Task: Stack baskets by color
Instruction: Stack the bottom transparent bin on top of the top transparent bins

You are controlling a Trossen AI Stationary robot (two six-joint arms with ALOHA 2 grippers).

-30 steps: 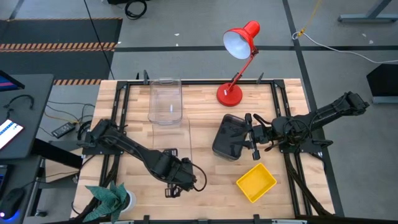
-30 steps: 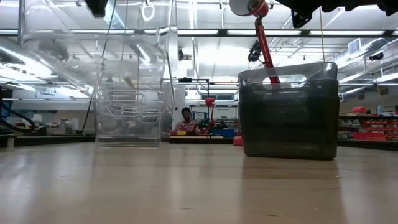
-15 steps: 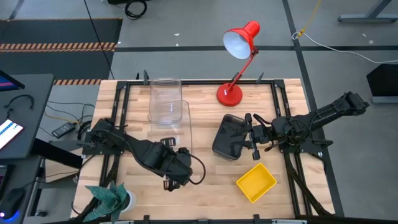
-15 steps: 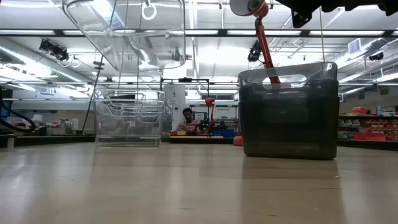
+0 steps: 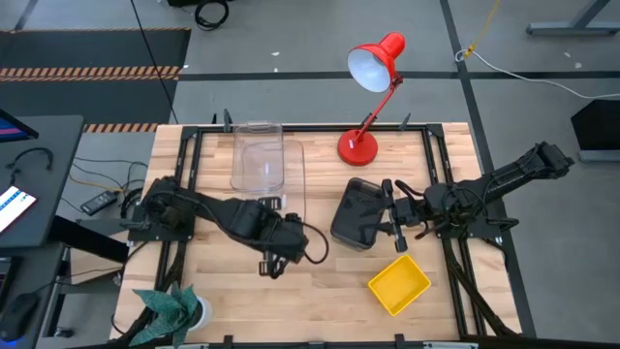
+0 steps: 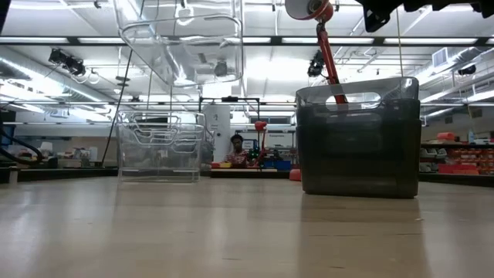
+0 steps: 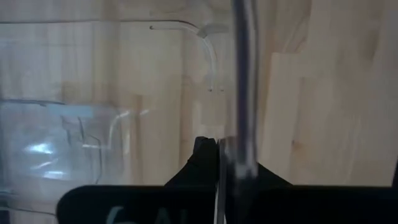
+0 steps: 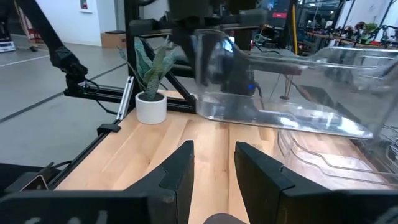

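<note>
My left gripper is shut on a clear basket, which hangs tipped in the air near the table's middle. A stack of clear baskets stands on its bottom at the far side. A dark grey basket stands right of centre. My right gripper hovers level and open just above it, touching nothing. A yellow basket lies near the front right. My left gripper pinches the clear basket's thin wall between its two fingers, coming steeply from above. The wall's edge runs straight on past the fingertips. The basket is lifted clear of the table, tilted, and reaches from the fingers toward the far edge.
A red desk lamp stands with its base at the far edge, right of the clear stack. A potted plant is at the near left corner. Black frame rails run along the table's sides. A person sits far off in the room.
My left gripper has risen and gone toward the far edge, toward the clear stack, staying shut. The clear basket has come up with it, higher above the table and nearer the stack, and has tipped somewhat.
</note>
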